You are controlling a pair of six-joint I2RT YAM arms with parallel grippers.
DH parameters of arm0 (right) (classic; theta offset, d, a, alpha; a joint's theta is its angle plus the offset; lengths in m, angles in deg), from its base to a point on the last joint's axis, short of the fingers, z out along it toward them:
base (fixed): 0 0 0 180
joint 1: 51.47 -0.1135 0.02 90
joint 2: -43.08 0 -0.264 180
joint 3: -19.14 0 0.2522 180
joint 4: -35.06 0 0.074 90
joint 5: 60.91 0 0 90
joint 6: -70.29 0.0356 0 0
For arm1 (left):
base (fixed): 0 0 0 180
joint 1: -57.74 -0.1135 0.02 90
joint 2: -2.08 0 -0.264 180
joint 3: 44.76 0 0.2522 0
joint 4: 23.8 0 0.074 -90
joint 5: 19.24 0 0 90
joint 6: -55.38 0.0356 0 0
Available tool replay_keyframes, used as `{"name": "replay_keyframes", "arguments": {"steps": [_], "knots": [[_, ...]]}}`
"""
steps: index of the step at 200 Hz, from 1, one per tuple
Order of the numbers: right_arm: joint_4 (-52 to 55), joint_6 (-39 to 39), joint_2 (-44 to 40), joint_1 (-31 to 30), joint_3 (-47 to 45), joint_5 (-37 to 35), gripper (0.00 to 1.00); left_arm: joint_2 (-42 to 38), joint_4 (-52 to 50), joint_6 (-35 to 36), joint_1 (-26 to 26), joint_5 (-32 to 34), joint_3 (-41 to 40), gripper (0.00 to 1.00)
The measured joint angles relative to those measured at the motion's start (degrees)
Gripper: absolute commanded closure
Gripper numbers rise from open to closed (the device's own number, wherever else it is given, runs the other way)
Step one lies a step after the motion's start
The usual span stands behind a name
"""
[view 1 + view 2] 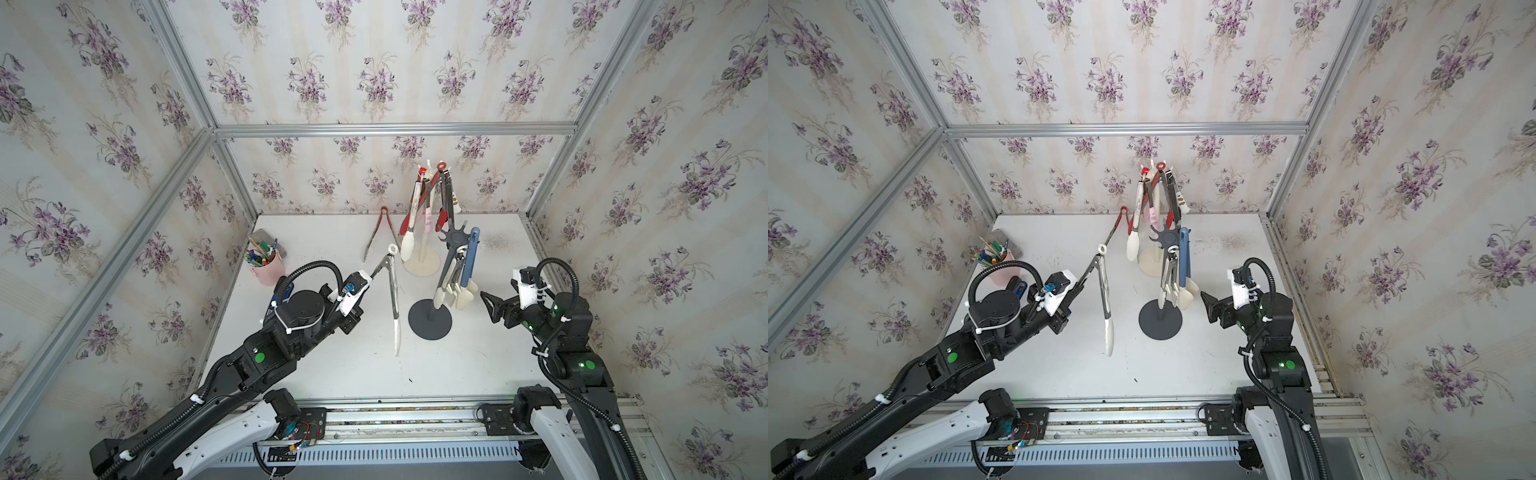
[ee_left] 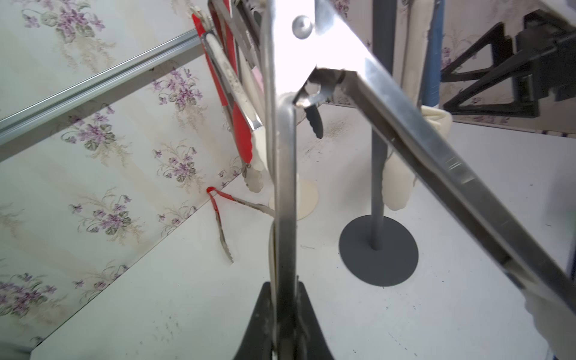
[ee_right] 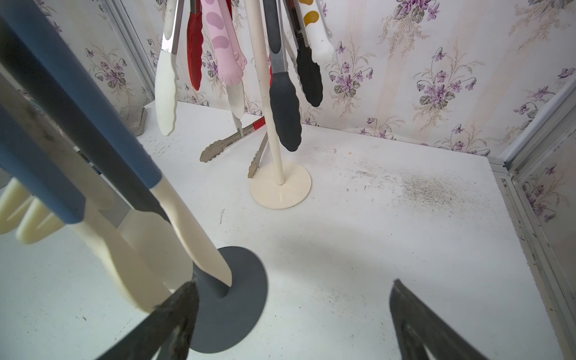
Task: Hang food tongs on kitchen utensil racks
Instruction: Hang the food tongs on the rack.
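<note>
Left gripper point(image 2: 282, 324) is clamped on one steel arm of the white-tipped tongs point(image 1: 394, 299), held in the air left of both racks; the other arm dangles free, hanging ring point(image 1: 392, 249) on top. Red-handled tongs point(image 2: 218, 218) lie on the table point(image 1: 332, 374) at the far side, not yet hung. Cream-white rack point(image 1: 424, 264) looks full, so the dark grey rack point(image 1: 430, 322), nearer and to its right, is the likely target — lift the ring above its crown of hooks point(image 1: 457, 239), go slow so the loose arm does not swing into the blue-handled tongs point(image 1: 470, 262) hanging there, drop the ring over a free hook, then release. Right gripper point(image 1: 490, 306), jaws wide apart and empty, sits just right of that rack and could steady it. Which hooks are free is hard to make out; the left grip is hidden under the wrist housing in both top views — and the ring is cut off in the left wrist view.
</note>
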Motion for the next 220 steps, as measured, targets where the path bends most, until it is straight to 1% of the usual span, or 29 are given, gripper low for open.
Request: {"name": "replay_keyframes", "arguments": {"steps": [25, 46, 77, 105, 153, 179, 220], "knots": [[0.02, -0.09, 0.00, 0.00, 0.00, -0.09, 0.06, 2.51, 0.46, 0.13, 1.27, -3.78, 1.95, 1.00], [0.15, -0.17, -0.02, -0.02, 0.00, -0.11, 0.06, 5.18, 0.59, 0.79, 3.87, -4.81, 3.85, 1.00], [0.31, -0.24, -0.35, 0.00, 0.00, -0.11, 0.06, 9.40, 0.39, 2.01, 7.63, -4.50, 7.89, 1.00], [0.68, -0.37, -0.39, 0.00, 0.00, -0.11, 0.06, 12.72, 0.35, 2.45, 10.08, -2.10, 10.93, 1.00], [1.16, -0.63, -0.72, -0.02, 0.00, -0.09, 0.06, 16.74, -0.39, 1.79, 10.47, 0.79, 14.40, 1.00], [1.18, -0.85, -0.83, 0.00, 0.00, -0.02, 0.06, 18.43, -1.11, 1.36, 10.49, 1.25, 15.91, 1.00], [1.22, -1.03, -1.16, 0.00, 0.00, 0.11, 0.06, 20.20, -2.03, 0.94, 10.47, 2.80, 16.98, 1.00]]}}
